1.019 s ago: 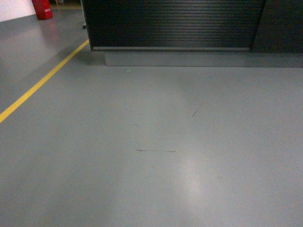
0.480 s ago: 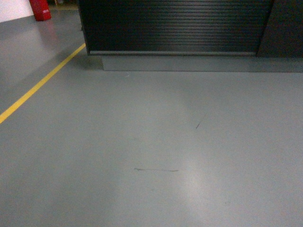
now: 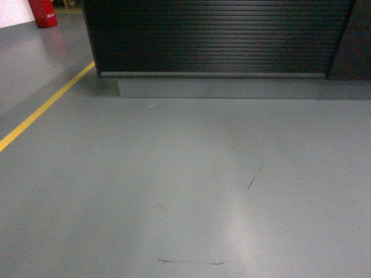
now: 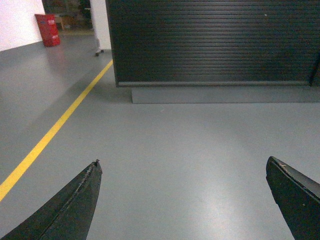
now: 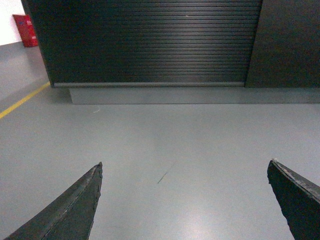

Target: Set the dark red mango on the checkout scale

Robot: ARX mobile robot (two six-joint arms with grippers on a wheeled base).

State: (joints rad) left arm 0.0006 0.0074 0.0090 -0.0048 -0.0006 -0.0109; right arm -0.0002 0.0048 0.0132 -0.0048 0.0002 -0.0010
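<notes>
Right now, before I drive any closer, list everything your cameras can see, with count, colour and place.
checkout: one, black slatted front over a grey base, straight ahead across the top of the head view; its top is out of frame.
dark side panel: one, plain black, right of the slatted front.
floor: grey, glossy, between the robot and the counter.
yellow line: one, painted on the floor, running diagonally at left.
red object: one, far left by the white wall; too blurred to identify.
scuff marks: two, dark, on the floor ahead.
mango and scale: not in any view.
left gripper: black fingers wide apart, empty.
right gripper: black fingers wide apart, empty.
</notes>
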